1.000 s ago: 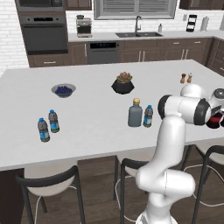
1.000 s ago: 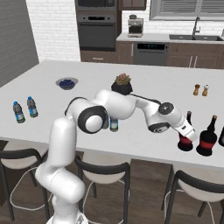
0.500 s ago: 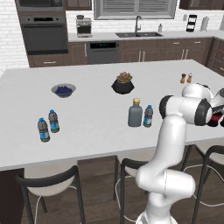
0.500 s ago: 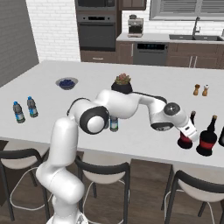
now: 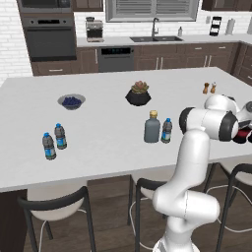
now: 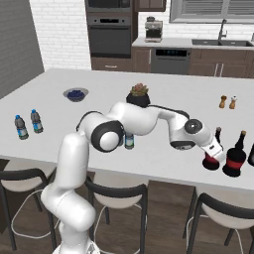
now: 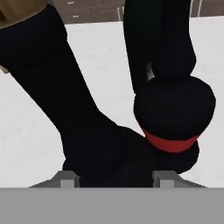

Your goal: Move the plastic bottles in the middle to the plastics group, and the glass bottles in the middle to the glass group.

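White arm stretches far right across the island counter [image 6: 163, 158], the gripper [image 6: 214, 151] closed on the dark red-labelled bottle [image 6: 212, 158], set just beside the glass group [image 6: 234, 159]. Compared with a second ago, the bottle sits closer to that group. Grey flask [image 5: 152, 127] stands mid-counter.

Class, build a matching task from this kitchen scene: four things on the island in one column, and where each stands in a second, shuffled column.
Things
1. berry bowl
2. grey flask
3. shakers
4. two water bottles

Places
A. middle of the island, beside a small water bottle
B. far right, near the back edge
C. left end, near the front edge
D. left part, toward the back

Pairs: 1-D, 2-A, 3-B, 4-C
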